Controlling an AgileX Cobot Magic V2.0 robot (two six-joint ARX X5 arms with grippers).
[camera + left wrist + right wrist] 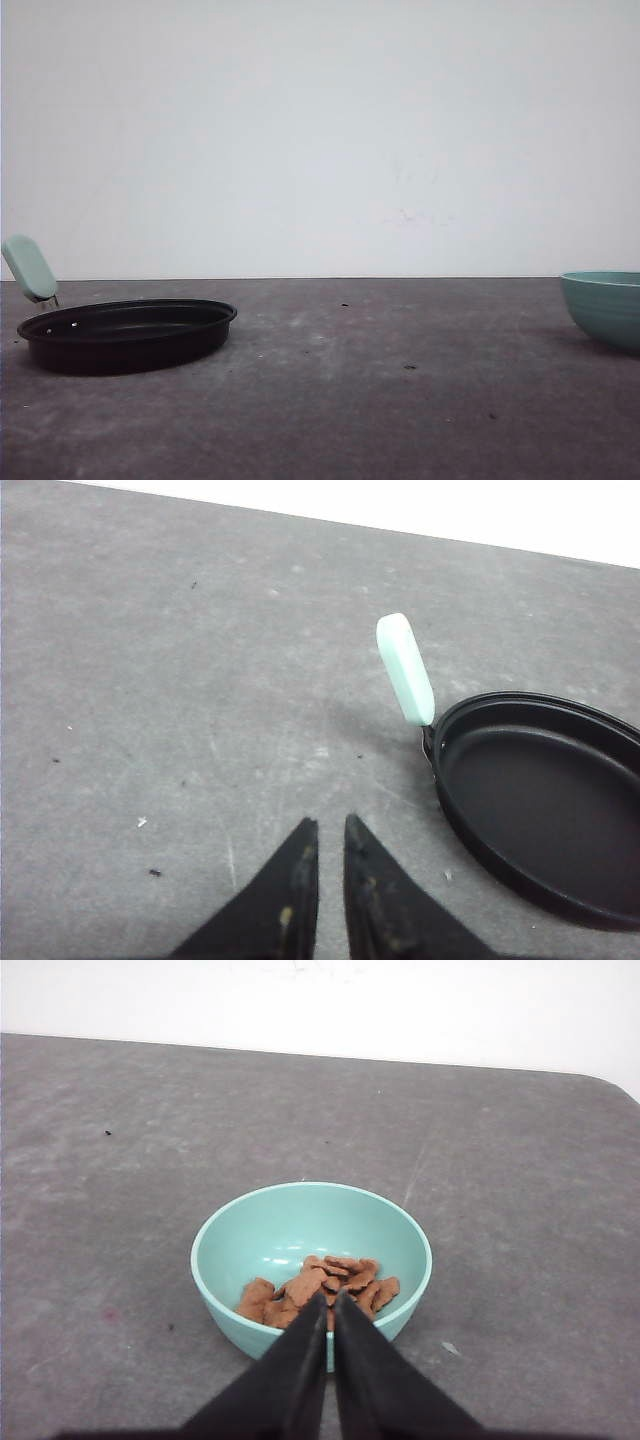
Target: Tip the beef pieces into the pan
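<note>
I see the pan empty on the grey surface, far left of the teal bowl, which holds the beef pieces. My left gripper hovers beside the pan, my right gripper near the bowl, both jaws clenched on nothing

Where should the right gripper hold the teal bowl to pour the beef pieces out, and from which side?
Probably the near rim of the teal bowl, approached from above: it stands upright with a thin open rim, beef pieces low inside. The right gripper must open first.
</note>
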